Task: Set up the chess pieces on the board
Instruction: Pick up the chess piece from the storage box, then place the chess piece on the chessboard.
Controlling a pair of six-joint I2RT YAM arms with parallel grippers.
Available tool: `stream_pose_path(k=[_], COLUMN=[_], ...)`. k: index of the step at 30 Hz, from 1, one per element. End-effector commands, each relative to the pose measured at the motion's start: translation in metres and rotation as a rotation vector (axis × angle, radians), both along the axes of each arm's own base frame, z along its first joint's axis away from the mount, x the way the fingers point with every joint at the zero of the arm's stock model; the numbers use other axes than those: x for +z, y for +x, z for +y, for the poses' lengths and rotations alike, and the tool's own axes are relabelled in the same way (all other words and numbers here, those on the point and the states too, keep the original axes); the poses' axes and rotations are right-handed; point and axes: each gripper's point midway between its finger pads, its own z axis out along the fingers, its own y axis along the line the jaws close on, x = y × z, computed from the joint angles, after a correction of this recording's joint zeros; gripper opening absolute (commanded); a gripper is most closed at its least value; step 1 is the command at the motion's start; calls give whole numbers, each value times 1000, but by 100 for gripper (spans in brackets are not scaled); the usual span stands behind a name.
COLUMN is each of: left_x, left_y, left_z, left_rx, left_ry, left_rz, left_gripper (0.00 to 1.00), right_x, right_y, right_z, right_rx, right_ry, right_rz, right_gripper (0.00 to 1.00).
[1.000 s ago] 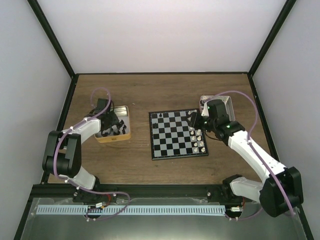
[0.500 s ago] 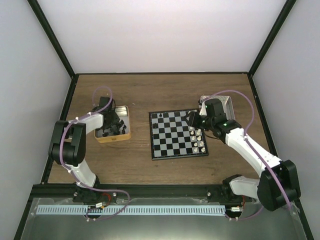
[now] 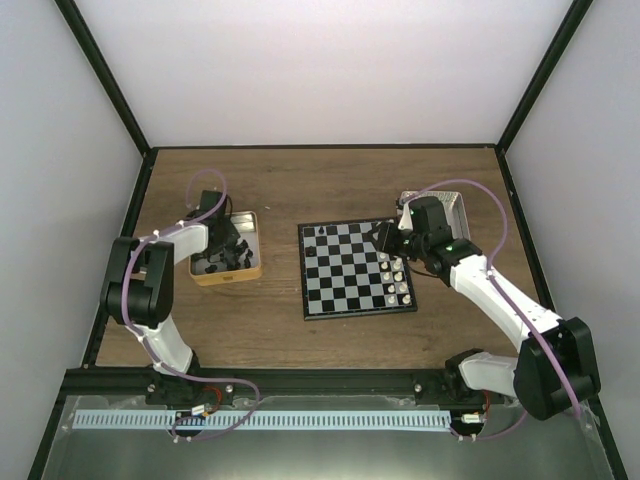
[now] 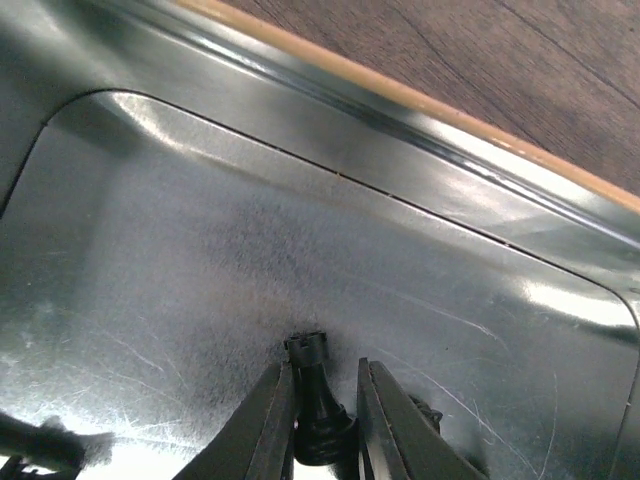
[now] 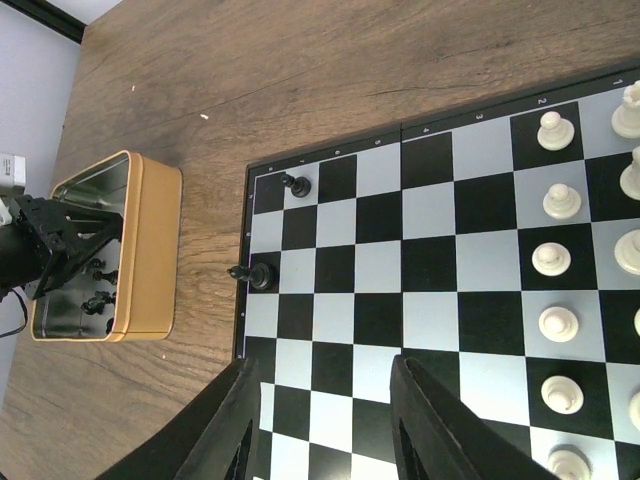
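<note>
Left wrist view: the left gripper (image 4: 325,366) is shown with its jaws drawn narrow on a black chess piece (image 4: 318,420). The base of the piece is pinched between the two fingers (image 4: 270,425), and its head points away from the lens. The held piece is seen low over the scratched metal floor of a gold-rimmed tin (image 4: 300,220). A spare dark piece (image 4: 425,410) is partly hidden behind one finger.

Right wrist view: the right gripper (image 5: 325,365) is shown with its jaws moderately parted and nothing between them, poised above the chessboard (image 5: 440,270). A first black chessman (image 5: 297,184) is stood near one corner of the board. A second black chessman (image 5: 260,274) is placed on the edge file a few squares along. White chessmen (image 5: 560,200) are ranged along the opposite side. On the wooden table (image 5: 250,80) beyond the board, the gold-rimmed tin (image 5: 150,250) is seen with loose black pieces (image 5: 95,290) on its floor.

Top external view: the gold-rimmed tin (image 3: 250,272) is placed left of the chessboard (image 3: 345,275), clearly apart from it. A silver tin (image 3: 452,205) is seen behind the right arm, near the board's far right corner.
</note>
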Motion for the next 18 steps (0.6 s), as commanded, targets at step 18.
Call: stream_pose_path(k=[18], left_x=[121], left_y=[-38], left_z=[-142], left_rx=[-407], left_ry=[-391], left_rz=[-276], left_gripper=[13], right_x=[15], right_y=[-11], right_z=[54], right_rx=[157], right_ry=[207], right_rz=[-21], right_gripper=[39])
